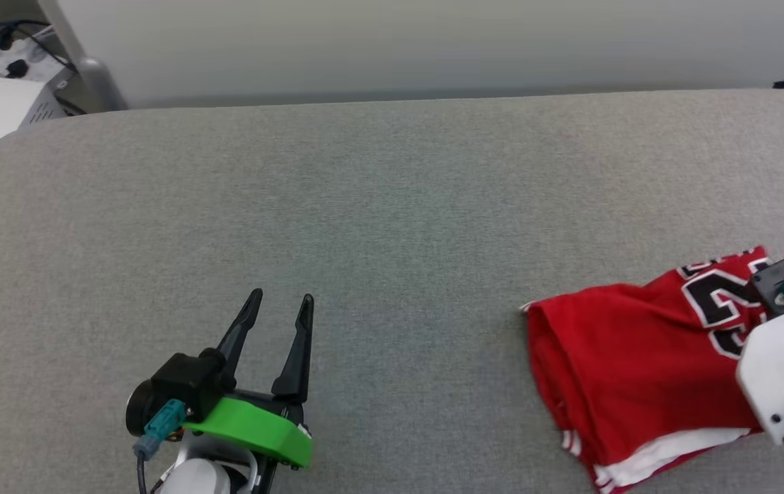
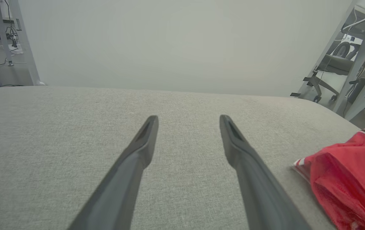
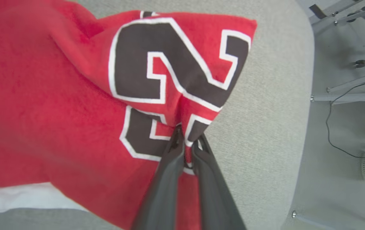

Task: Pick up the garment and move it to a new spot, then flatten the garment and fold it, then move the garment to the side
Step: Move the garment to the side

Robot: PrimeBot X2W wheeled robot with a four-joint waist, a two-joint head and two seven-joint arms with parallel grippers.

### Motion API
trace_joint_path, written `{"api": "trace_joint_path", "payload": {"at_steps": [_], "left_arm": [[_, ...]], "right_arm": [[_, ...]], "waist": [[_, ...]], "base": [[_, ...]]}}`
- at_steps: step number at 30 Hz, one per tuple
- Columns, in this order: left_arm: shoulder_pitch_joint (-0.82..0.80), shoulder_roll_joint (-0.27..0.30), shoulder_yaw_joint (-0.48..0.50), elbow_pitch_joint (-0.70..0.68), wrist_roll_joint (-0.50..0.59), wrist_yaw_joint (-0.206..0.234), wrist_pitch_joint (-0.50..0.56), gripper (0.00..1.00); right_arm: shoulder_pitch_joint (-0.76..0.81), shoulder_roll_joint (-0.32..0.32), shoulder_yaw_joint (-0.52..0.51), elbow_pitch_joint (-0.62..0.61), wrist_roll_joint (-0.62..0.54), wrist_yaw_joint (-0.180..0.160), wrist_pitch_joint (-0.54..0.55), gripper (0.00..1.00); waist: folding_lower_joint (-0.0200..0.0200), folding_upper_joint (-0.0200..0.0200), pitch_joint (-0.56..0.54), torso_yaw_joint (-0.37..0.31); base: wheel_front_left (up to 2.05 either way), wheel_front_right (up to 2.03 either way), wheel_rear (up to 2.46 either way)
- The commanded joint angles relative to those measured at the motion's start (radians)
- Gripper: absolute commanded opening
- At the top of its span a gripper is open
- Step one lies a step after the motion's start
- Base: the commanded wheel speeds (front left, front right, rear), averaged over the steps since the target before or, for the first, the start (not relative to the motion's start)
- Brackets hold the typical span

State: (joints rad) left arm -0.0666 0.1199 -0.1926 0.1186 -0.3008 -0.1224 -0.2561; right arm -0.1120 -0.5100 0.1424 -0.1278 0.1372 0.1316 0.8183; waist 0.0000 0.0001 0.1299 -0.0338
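Right gripper (image 3: 187,135) is clamped on a pinch of the shirt (image 1: 625,363), with the rest lying off to its left. Left gripper (image 1: 280,296) is spread wide, shirt well off to its right.

The left gripper (image 1: 282,296) had two long, dark, tapered fingers on a bright green mount (image 1: 254,429). At its 9 o'clock sat a black block (image 1: 186,381) and a teal connector (image 1: 162,425) trailing a dark cable. The right gripper (image 3: 188,135) had matching dark fingers, and its wrist housing (image 1: 769,363) was white with small dark screws.
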Motion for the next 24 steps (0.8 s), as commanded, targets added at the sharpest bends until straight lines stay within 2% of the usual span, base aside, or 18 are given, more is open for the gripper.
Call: {"api": "trace_joint_path", "payload": {"at_steps": [1,6,12,17,24], "left_arm": [[-0.024,-0.004,-0.004,-0.009,0.006,-0.006,-0.006,1.0],[-0.059,0.027,-0.043,-0.037,0.039,-0.007,-0.006,1.0],[-0.12,0.061,-0.1,-0.134,0.071,-0.007,0.033,1.0],[-0.164,0.09,-0.115,-0.237,0.082,-0.008,0.087,1.0],[-0.197,0.125,-0.114,-0.389,0.076,-0.006,0.163,1.0]], "right_arm": [[-0.034,-0.035,-0.007,0.0,-0.012,-0.001,-0.015,0.0],[-0.105,-0.124,-0.033,0.054,-0.015,-0.001,-0.071,0.0],[-0.181,-0.176,-0.075,0.178,-0.023,-0.001,-0.159,0.0],[-0.253,-0.201,-0.135,0.314,-0.042,-0.001,-0.262,0.0],[-0.35,-0.231,-0.231,0.518,-0.084,-0.001,-0.442,0.0]], "waist": [[0.0,-0.0001,0.051,-0.089],[0.0,-0.0001,0.121,-0.167],[0.0,-0.0001,0.22,-0.217],[0.0,-0.0001,0.299,-0.235],[0.0,-0.0001,0.399,-0.225]], "base": [[0.0,0.0,0.0],[0.0,0.0,0.0],[0.0,0.0,0.0],[0.0,0.0,0.0],[0.0,0.0,0.0]]}}
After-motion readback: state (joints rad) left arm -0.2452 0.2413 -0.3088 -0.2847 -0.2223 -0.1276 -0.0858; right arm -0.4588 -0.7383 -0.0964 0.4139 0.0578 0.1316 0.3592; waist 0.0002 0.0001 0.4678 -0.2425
